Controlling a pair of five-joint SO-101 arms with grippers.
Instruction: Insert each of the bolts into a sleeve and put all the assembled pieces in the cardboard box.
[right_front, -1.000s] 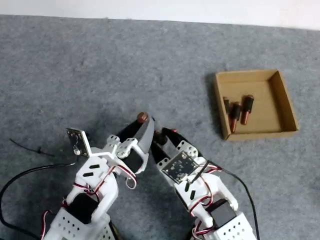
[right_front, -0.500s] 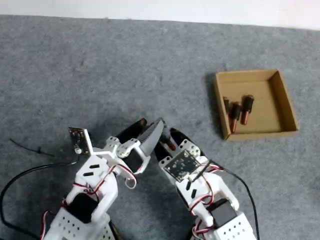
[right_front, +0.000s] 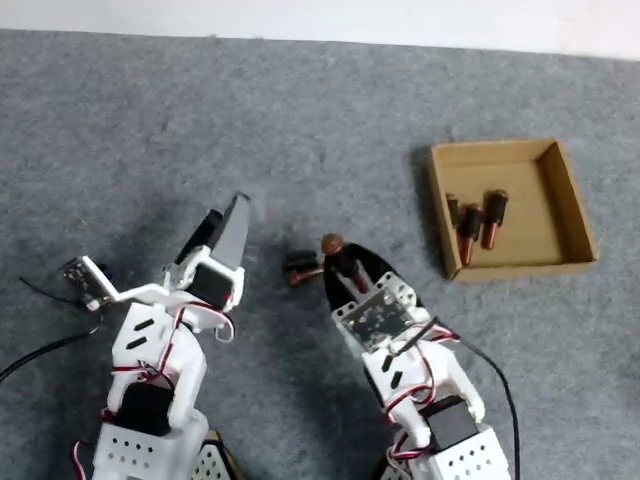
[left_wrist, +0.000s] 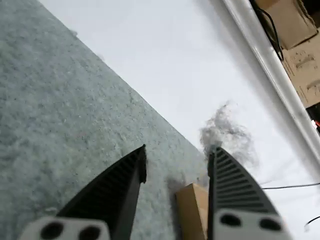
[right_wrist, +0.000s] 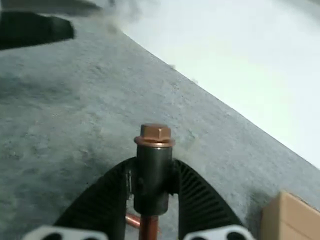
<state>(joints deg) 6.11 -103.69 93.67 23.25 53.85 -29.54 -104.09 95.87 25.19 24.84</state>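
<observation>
Currently my right end effector clamps the sleeve with bolt inserted; left end effector spread apart, empty.

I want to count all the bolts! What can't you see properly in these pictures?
High view: the lower end of the bolt is hidden inside the right gripper.
Right wrist view: the piece beside that gripper is partly hidden behind its fingers.
Left wrist view: the cardboard box is cut off by the edge and a finger of the left gripper.
</observation>
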